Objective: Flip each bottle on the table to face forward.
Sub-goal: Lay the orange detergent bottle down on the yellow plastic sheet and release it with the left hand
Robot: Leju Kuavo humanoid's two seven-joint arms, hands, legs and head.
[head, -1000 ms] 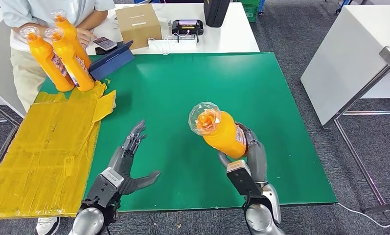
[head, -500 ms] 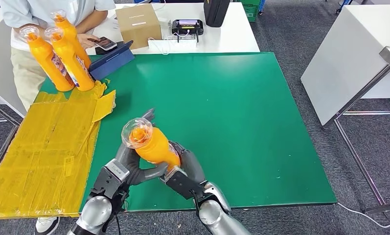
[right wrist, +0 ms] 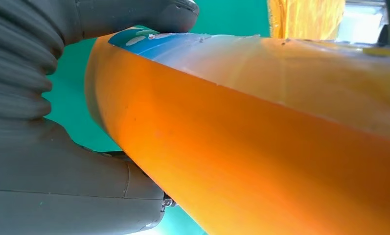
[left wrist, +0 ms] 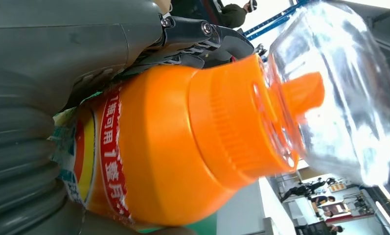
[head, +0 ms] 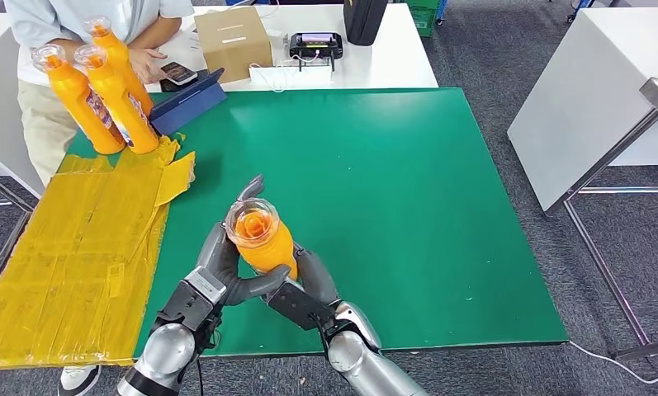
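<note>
An orange bottle [head: 263,243] with a clear domed cap stands nearly upright above the front of the green table [head: 408,165], cap pointing up at me. My left hand [head: 220,266] wraps it from the left, thumb across the front. My right hand [head: 310,285] grips its lower body from the right. The left wrist view shows the bottle [left wrist: 183,147], its cap and red label close against the left hand [left wrist: 60,49]. The right wrist view shows the orange bottle [right wrist: 261,147] pressed into the right hand [right wrist: 46,161]. Three more orange bottles [head: 111,91] stand upright at the table's far left corner.
A yellow sheet [head: 69,256] covers the table's left side. A person [head: 78,16] stands behind the far left corner. Beyond the green table sit a cardboard box [head: 233,40], a blue tablet [head: 189,101] and a black device [head: 315,43]. A white table [head: 589,91] stands at the right.
My right hand carried the bottle leftward from the table's middle front to my left hand. The left hand has closed around it, and the bottle now stands more upright.
</note>
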